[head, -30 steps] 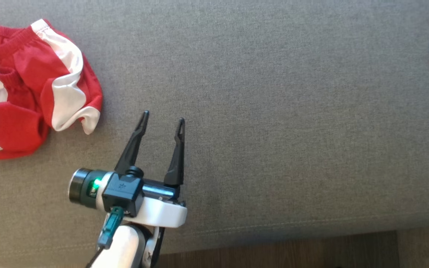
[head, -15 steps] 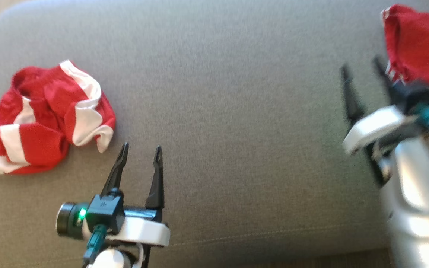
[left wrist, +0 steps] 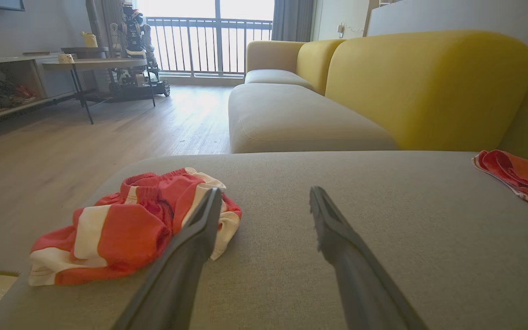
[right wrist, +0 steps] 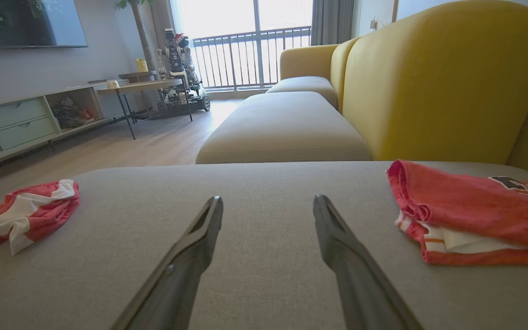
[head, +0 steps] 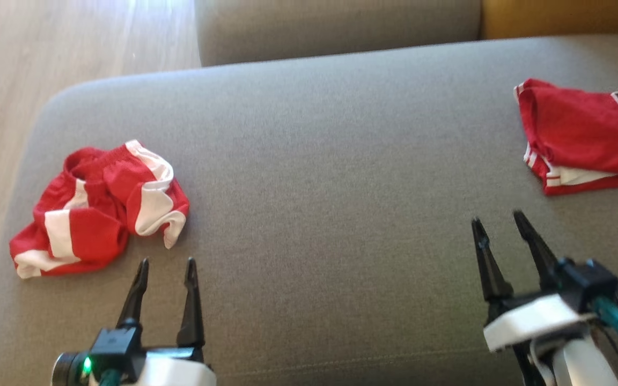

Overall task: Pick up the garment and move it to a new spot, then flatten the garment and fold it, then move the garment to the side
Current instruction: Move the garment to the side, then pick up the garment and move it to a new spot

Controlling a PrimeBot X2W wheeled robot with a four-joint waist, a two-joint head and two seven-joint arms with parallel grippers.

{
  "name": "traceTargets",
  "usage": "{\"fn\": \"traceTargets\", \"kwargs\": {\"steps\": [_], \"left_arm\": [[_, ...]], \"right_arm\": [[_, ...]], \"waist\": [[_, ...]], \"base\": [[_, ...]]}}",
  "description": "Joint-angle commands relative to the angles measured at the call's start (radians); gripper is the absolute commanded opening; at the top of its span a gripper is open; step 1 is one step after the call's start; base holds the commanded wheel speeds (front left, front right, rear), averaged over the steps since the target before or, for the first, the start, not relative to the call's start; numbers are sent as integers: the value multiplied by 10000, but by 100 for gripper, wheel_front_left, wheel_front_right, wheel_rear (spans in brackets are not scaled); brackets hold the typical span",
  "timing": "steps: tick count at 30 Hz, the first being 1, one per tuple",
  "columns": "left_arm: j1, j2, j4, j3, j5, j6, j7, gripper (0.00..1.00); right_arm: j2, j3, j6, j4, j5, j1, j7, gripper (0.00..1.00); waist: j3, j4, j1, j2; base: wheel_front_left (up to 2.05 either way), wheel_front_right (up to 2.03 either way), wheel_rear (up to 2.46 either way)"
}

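On the grey seat cushion [head: 330,177], toward our left end, the crumpled red-and-white garment [head: 100,214] is lying in a heap near the cushion's rounded corner. We are holding our left gripper [head: 167,262] just short of it, fingers spread apart and gripping nothing. Our right gripper [head: 496,217] is waiting likewise, parted and empty, near a folded red garment [head: 582,134] at the far right end.

We are weighing the risks. The heap is bunching in several layers, so a shallow pinch may be catching only one fold and letting the rest trail or slip on the lift. It is sitting close to the edge, so a sideways nudge could be pushing it off onto the wooden floor [head: 46,64]. The cushion is looking soft and woven, so fingertips driving down may be snagging the upholstery.

Beyond, a yellow sofa back [left wrist: 429,87], a second grey seat [left wrist: 291,119], a low shelf unit [right wrist: 21,119] and a sunlit balcony railing [left wrist: 209,46] are framing the room.
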Motion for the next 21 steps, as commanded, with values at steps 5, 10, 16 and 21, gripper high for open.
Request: {"fn": "traceTargets", "kwargs": {"steps": [5,10,16,21], "left_arm": [[146,-63,-597,547,263,-104,-122,100],[325,-63,-640,636,401,-95,-122,100],[437,-63,-641,691,525,-78,-122,100],[540,-64,-646,727,576,-88,-122,100]], "right_arm": [[55,42,-4,-753,143,412,-92,100],[56,134,-4,-837,236,773,-92,100],[57,271,-4,-837,321,1058,-93,100],[58,310,-4,-796,376,1173,-93,100]], "waist": [[-525,-9,0,0],[-768,-49,0,0],[-965,-69,0,0],[-1106,-76,0,0]], "base": [[0,0,0],[0,0,0],[0,0,0],[0,0,0]]}}
